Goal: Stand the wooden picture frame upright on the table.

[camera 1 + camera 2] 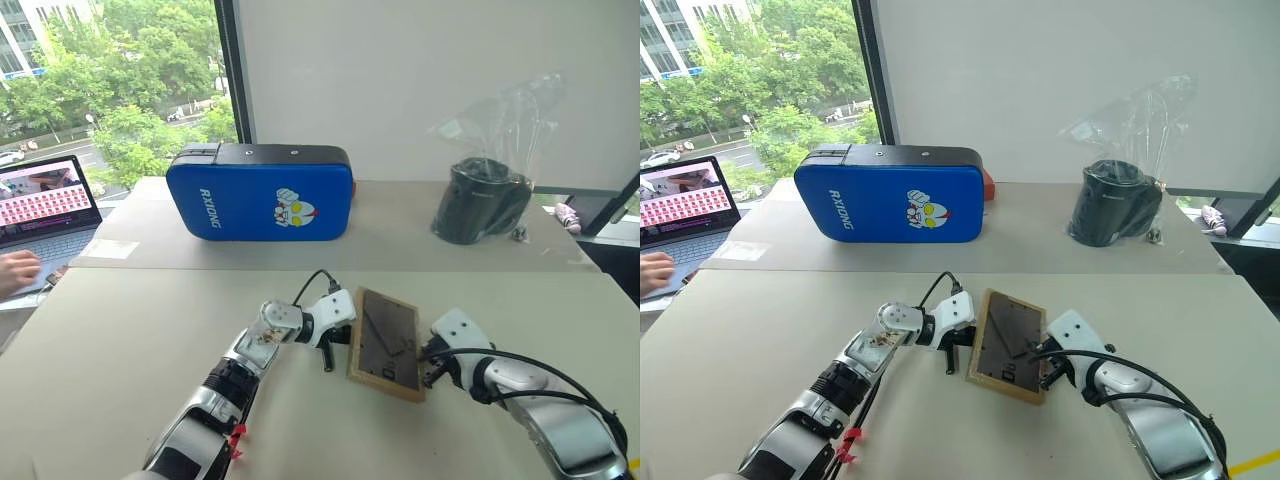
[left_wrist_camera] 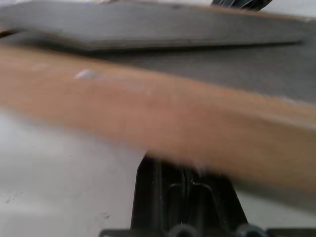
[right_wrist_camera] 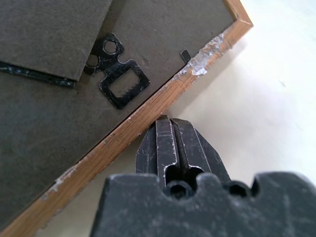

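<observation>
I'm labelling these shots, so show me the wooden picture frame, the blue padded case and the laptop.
wooden picture frame (image 1: pixel 386 343), left eye view, on its dark back panel.
blue padded case (image 1: pixel 240 195), left eye view, on its blue front.
laptop (image 1: pixel 45 196), left eye view, on its screen.

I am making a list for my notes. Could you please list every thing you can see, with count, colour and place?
wooden picture frame: one, light wood, dark back up, on near table between both tools
table: two, beige, near and far
padded case: one, blue, far table
black container in clear plastic bag: one, far table, right
laptop: one, open, far left
person's hand: one, at laptop
left tool: shut, at frame's left edge
right tool: shut, at frame's right edge
</observation>
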Action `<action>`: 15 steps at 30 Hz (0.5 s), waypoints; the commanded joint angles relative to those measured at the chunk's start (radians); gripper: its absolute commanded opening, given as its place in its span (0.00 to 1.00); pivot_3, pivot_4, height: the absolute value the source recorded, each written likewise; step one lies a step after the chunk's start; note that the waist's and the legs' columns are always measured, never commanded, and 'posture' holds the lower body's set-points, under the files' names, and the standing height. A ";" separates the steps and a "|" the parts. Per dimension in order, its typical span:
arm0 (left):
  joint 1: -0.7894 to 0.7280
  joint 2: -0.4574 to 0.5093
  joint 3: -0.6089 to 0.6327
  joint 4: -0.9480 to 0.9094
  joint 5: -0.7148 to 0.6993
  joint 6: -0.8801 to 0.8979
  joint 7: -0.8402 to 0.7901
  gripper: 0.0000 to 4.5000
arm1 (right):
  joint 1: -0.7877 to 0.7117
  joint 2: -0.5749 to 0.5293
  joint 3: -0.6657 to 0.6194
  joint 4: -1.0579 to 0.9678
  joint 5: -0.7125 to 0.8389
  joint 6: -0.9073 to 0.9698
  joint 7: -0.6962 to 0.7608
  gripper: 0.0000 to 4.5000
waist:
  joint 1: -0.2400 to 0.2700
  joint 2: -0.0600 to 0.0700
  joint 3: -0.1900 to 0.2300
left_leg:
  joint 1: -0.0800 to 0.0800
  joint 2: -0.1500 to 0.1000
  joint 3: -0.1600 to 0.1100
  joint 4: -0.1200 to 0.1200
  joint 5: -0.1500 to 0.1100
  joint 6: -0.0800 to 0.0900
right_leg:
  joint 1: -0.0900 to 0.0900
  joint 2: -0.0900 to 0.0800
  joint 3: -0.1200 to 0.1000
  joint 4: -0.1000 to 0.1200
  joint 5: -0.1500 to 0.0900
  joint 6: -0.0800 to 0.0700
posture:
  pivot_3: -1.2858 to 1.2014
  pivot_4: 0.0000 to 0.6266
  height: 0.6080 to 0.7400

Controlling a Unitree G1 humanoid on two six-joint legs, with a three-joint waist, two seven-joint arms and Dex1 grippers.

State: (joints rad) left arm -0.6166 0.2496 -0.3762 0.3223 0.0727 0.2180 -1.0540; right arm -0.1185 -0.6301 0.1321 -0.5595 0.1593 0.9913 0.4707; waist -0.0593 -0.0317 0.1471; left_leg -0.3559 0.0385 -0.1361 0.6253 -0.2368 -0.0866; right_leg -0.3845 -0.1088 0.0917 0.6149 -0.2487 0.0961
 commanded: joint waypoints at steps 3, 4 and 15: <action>0.202 0.211 0.073 -0.238 -0.012 0.168 -0.007 0.01 | -0.100 0.099 0.175 -0.032 0.030 0.044 0.020 0.00 | -0.034 0.000 0.000 | 0.001 0.003 0.000 -0.001 -0.001 0.001 | -0.001 0.003 0.001 0.001 -0.001 -0.002 | 0.52 0.24 1.00; 0.247 0.253 0.098 -0.294 -0.020 0.204 0.002 0.01 | -0.121 0.116 0.201 -0.030 0.030 0.052 0.022 0.00 | -0.040 0.001 0.001 | 0.002 0.006 0.001 -0.002 -0.001 0.002 | -0.002 0.007 0.002 0.003 -0.002 -0.004 | 0.52 0.24 1.00; 0.626 0.525 0.393 -0.559 -0.116 0.453 0.143 0.01 | -0.266 0.191 0.317 0.118 0.025 0.030 0.065 0.00 | -0.052 0.003 0.003 | 0.015 0.016 0.001 -0.005 -0.006 0.011 | -0.004 0.019 0.003 0.020 -0.010 -0.017 | 0.52 0.24 1.00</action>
State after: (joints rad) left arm -0.0570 0.7357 -0.0075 -0.3125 -0.0926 0.5816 -0.9667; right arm -0.3766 -0.4389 0.4388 -0.4580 0.1801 1.0389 0.5232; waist -0.1109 -0.0283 0.1500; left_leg -0.3401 0.0547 -0.1354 0.6182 -0.2429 -0.0760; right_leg -0.3880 -0.0898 0.0952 0.6348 -0.2588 0.0791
